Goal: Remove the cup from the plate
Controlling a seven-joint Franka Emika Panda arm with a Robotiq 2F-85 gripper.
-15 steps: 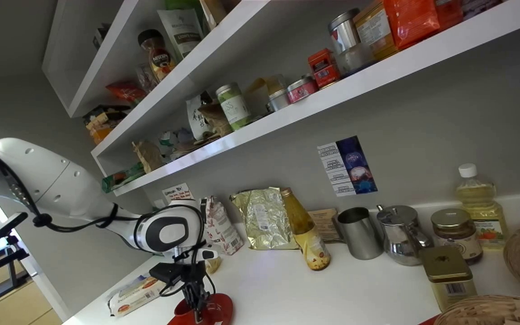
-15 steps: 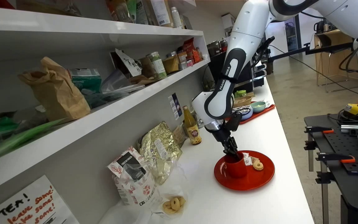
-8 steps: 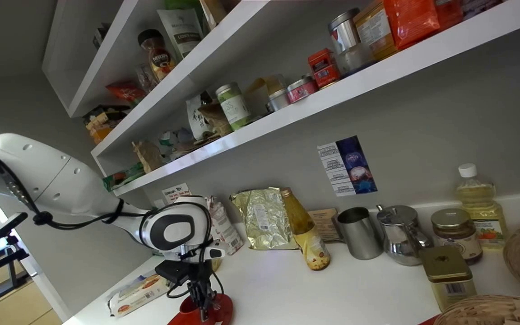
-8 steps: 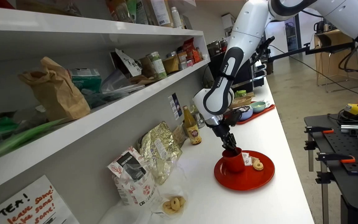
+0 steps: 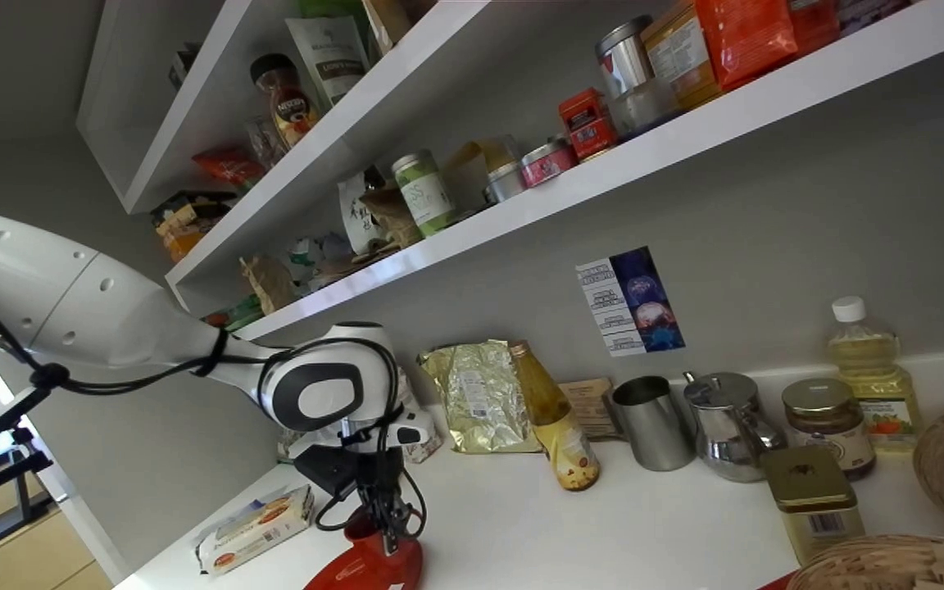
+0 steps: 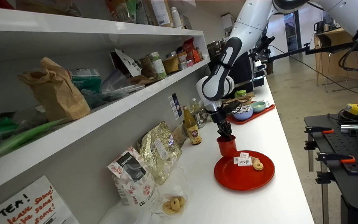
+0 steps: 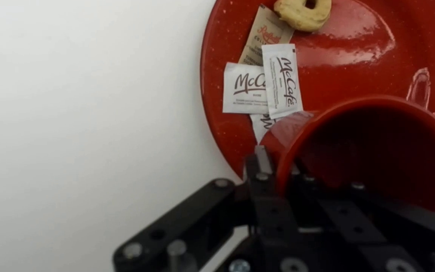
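Red cup (image 6: pixel 227 147), its wall pinched between your fingers (image 7: pixel 263 160), seems at the edge of the plate (image 6: pixel 242 180), so carry it outward

White counter (image 6: pixel 228 209) under plate (image 6: pixel 244 180) (red)

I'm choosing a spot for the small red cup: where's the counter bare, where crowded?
In an exterior view, the white counter is bare between the round glossy red plate and the red tray, and between the plate and bagged golden ring biscuits. It's crowded along the grey wall: gold foil bag, tall yellow bottle.
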